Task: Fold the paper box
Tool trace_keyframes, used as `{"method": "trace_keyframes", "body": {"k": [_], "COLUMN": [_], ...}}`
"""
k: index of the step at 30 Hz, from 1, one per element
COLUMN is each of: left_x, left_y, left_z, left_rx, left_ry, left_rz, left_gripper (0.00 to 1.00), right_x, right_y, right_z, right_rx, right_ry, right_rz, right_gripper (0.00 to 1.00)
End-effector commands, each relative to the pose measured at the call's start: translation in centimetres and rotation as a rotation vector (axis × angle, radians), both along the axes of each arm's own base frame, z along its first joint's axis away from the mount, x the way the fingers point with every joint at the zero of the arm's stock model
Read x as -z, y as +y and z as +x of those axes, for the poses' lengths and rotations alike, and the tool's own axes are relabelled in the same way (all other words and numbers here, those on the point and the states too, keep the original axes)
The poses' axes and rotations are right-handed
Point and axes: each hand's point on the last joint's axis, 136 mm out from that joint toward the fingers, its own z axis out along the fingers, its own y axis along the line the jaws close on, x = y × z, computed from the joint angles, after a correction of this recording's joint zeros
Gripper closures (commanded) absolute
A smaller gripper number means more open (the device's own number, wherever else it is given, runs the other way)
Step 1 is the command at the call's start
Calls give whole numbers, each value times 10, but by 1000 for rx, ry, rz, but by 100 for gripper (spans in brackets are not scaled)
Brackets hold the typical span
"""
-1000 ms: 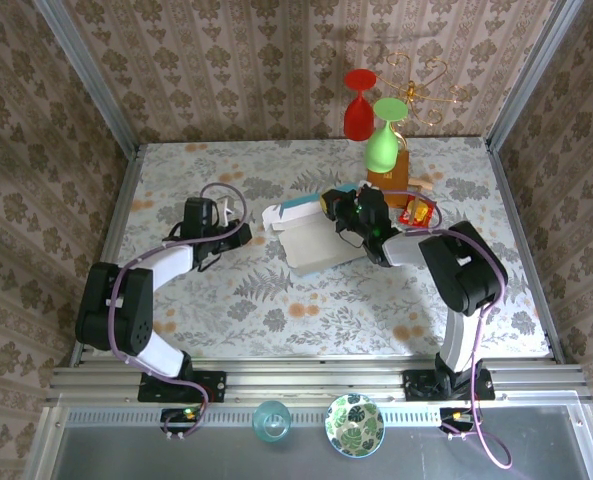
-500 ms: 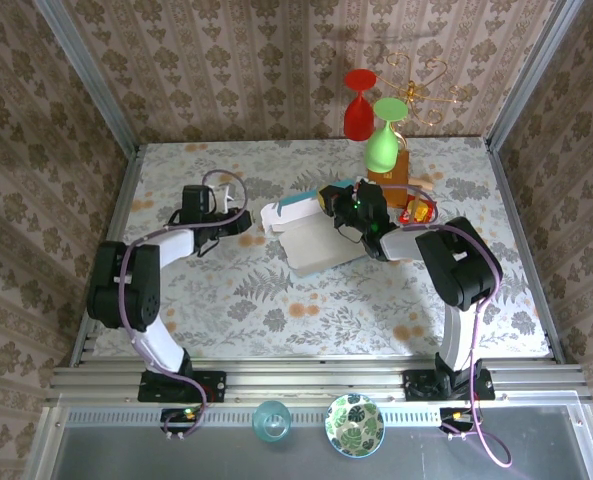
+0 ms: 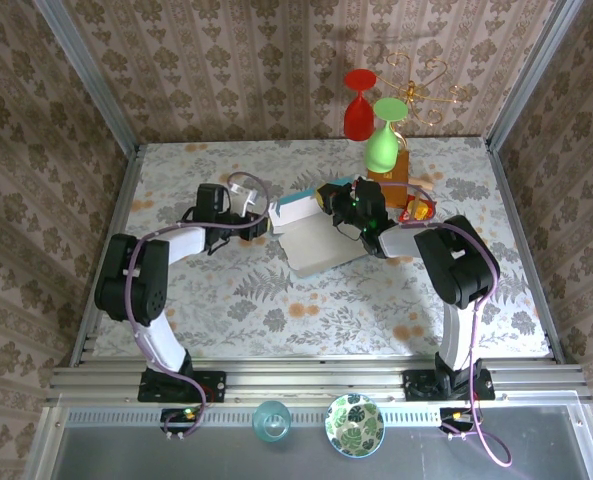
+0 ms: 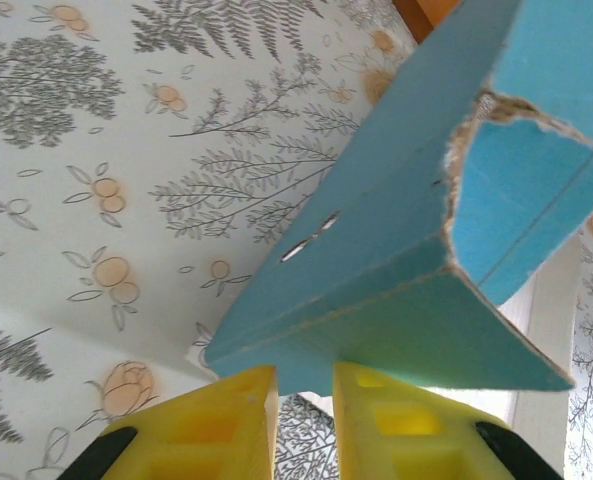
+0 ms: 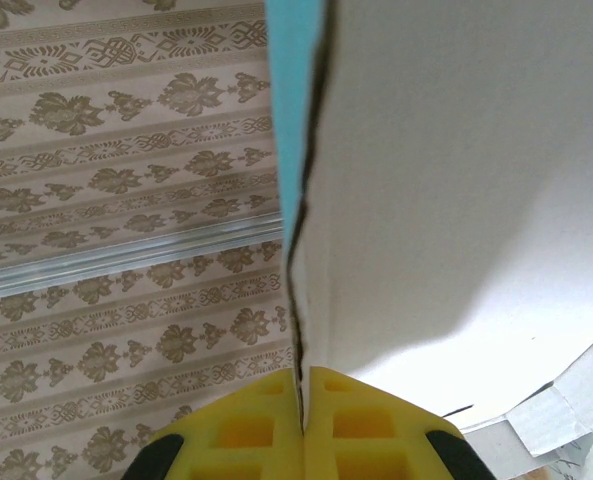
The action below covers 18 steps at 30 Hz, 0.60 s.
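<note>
Half-folded paper box at the middle of the bench, a hand at each side of its far part.

The right hand is clamped on a raised wall of the box, its yellow fingers pressed together on the thin card, sky-blue on the left face and white on the right. The left hand sits at the box's left end with its fingers a narrow gap apart, a blue folded corner just ahead of the tips and bench pattern showing through the gap. A brown-orange block stands just beyond the box, to its right.
</note>
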Motion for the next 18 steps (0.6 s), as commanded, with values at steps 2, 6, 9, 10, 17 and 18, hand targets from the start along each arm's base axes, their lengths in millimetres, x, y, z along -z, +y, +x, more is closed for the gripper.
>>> {"method": "trace_keyframes", "body": {"k": [2,6,9,10,17,18], "left_x": [-4,-6,-8,-8,-7,-4], "left_y": [-13,-18,-24,-26,-36,-33], "left_z": [-2,-3,-6,-7,-10,-6], "left_rx": [55,67,85,89,108,83], "left_ry": [-54,-65,-76,-79,-91,-94], "left_rz": [-4,-10,-14,-13,-4,10], "left_gripper": [78,77,77,77,77,77], "right_x": [23,23,23,24,23,23], "right_y": [3,4,4,5,6,6], "right_z": [-1,0,1,1,1,0], "right_rx": [-26,-29,-31,-32,-36,-38], "right_ry": [58,59,59,60,57,57], "right_rz": [-31,-26,-25,-25,-24,-25], "right_gripper": [100,100,100,100,100,100]}}
